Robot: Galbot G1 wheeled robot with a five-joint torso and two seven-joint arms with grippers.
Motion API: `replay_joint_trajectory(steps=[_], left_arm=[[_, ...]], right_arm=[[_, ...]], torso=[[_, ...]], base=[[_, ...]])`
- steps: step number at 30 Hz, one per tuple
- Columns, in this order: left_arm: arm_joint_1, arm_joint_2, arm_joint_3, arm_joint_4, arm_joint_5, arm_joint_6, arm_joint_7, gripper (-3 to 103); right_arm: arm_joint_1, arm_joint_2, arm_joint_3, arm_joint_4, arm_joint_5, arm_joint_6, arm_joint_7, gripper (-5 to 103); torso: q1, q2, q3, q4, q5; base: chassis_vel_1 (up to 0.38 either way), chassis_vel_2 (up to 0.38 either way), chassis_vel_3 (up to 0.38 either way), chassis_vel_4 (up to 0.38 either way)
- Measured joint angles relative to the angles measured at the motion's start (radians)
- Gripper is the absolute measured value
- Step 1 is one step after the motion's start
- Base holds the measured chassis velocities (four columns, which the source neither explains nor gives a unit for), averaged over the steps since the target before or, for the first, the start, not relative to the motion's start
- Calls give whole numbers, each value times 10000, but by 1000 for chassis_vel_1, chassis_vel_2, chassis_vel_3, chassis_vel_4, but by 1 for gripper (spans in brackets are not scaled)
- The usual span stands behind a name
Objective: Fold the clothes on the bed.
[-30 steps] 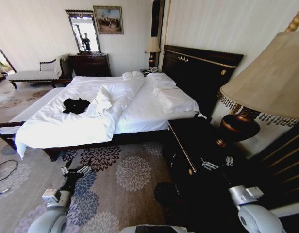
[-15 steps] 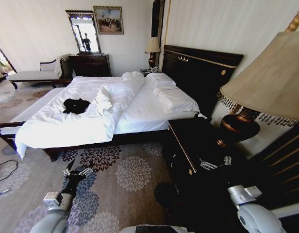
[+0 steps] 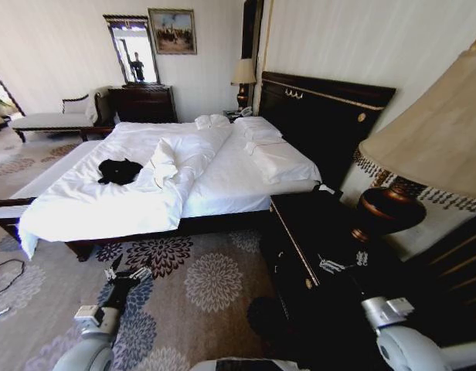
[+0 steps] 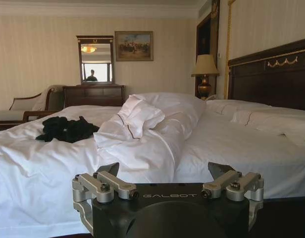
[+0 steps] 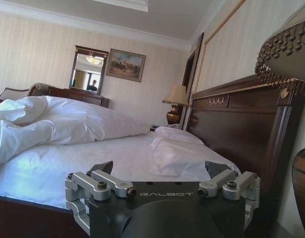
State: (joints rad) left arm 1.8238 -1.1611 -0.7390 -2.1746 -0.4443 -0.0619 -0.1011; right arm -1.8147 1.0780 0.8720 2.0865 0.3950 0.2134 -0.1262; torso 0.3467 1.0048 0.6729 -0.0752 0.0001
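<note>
From the head camera, the bed (image 3: 246,182) is stretching across the room under a rumpled white duvet (image 3: 107,202), and the black clothes (image 3: 119,170) are lying in a crumpled heap on the duvet, toward the foot on the robot's left side. The left hand (image 3: 127,273) is hanging low over the patterned carpet (image 3: 199,286), well short of the bed, fingers spread. The right hand (image 3: 342,263) is hovering over the dark nightstand (image 3: 315,224), near the lamp (image 3: 423,154), its fingers likewise spread. In the left wrist view, the left hand (image 4: 168,168) is facing the bed with its jaws wide apart and holding nothing, the clothes (image 4: 66,129) sitting on the duvet beyond, beside a bunched fold. In the right wrist view, the right hand (image 5: 160,167) is gaping open before the pillows (image 5: 179,148) and the headboard (image 5: 236,119).
</note>
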Motion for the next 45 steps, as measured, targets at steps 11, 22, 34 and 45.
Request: replay_joint_trajectory(steps=[11,22,34,45], left_arm=[[-38,-140,87,-74,-87,-74,-60,100],[74,-280,91,-138,21,-218,-60,100],[30,-220,303,-131,166,-230,-48,100],[20,-71,647,-63,740,-430,43,100]], right_arm=[[-42,104,-32,75,-114,-65,0,100],[3,174,-202,-131,-300,-67,-10,100],[116,197,-308,-401,-511,-17,132,100],[343,122,-438,-450,-291,-196,214,100]], torso=[[2,0,1,0,0],[0,0,-1,0,-1],[0,0,0,-1,-1],[-1,0,0,0,1]], base=[[-102,100,103,-101],[-88,90,89,-84],[-107,98,95,-98],[-118,122,113,-120]])
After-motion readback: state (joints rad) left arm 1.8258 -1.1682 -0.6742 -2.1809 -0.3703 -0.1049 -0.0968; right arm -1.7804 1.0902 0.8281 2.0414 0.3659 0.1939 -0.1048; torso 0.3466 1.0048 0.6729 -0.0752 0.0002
